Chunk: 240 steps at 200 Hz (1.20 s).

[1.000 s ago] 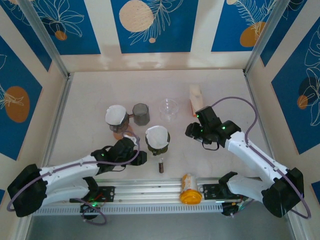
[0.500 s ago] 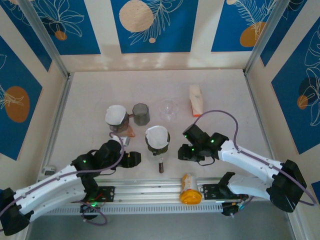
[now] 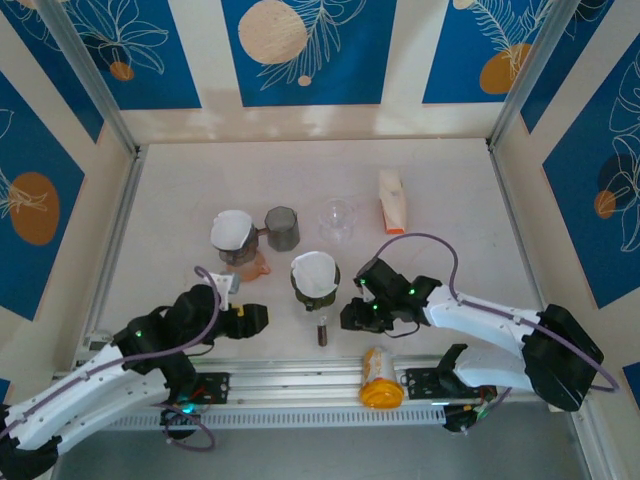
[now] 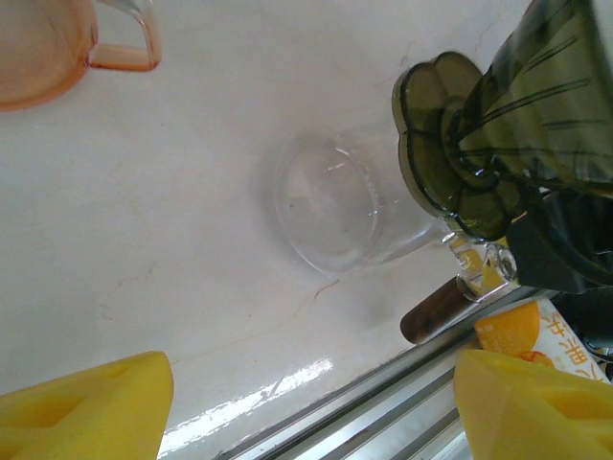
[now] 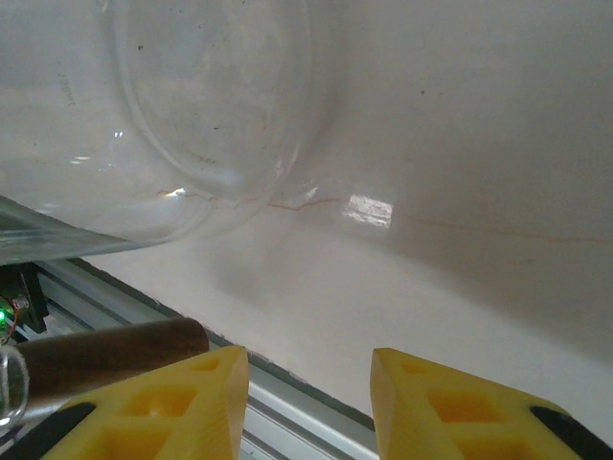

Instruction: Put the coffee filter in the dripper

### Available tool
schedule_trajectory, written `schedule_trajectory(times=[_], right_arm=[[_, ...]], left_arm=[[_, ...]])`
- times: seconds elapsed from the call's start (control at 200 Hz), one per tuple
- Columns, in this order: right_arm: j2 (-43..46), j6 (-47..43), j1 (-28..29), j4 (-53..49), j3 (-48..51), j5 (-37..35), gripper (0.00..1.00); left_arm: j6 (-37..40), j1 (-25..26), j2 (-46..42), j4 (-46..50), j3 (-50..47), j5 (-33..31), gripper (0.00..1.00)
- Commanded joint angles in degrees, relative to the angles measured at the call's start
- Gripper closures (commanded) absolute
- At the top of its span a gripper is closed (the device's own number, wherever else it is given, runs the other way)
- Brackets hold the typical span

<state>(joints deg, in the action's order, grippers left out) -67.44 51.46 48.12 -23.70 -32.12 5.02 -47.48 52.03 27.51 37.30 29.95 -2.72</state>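
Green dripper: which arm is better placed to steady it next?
Probably right: the right gripper sits close beside the green dripper, jaws empty; the left gripper is farther off.

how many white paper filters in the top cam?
2. The left filter sits on the grey dripper, left of centre. The centre filter sits in the dark dripper, mid-table. Sheets stacked together would look like one.

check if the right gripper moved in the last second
Yes. In the top view the right gripper has moved away from the orange carton, nearer the green dripper.
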Motion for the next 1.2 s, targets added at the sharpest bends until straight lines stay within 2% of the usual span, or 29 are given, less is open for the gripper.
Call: schedule_trajectory(times=[0.0, 0.33, 0.74, 1.195], right_arm=[[-1.51, 2.10, 0.39, 5.14, 1.12, 2.80, 0.61], [-5.28, 5.03, 0.97, 12.32, 2.23, 3.44, 0.52], [-11.50, 4.51, 1.21, 17.46, -0.60, 3.87, 0.53], [-23.13, -0.35, 0.92, 17.50, -10.94, 6.65, 0.56]], left_arm=[[1.43, 0.22, -1.08, 4.36, 2.80, -2.27, 0.23], [2.74, 0.06, -4.42, 10.60, 7.19, -5.24, 0.22], [3.54, 0.09, -6.80, 15.11, 10.39, -7.83, 0.21], [3.45, 0.08, -9.61, 18.26, 11.53, -10.09, 0.21]])
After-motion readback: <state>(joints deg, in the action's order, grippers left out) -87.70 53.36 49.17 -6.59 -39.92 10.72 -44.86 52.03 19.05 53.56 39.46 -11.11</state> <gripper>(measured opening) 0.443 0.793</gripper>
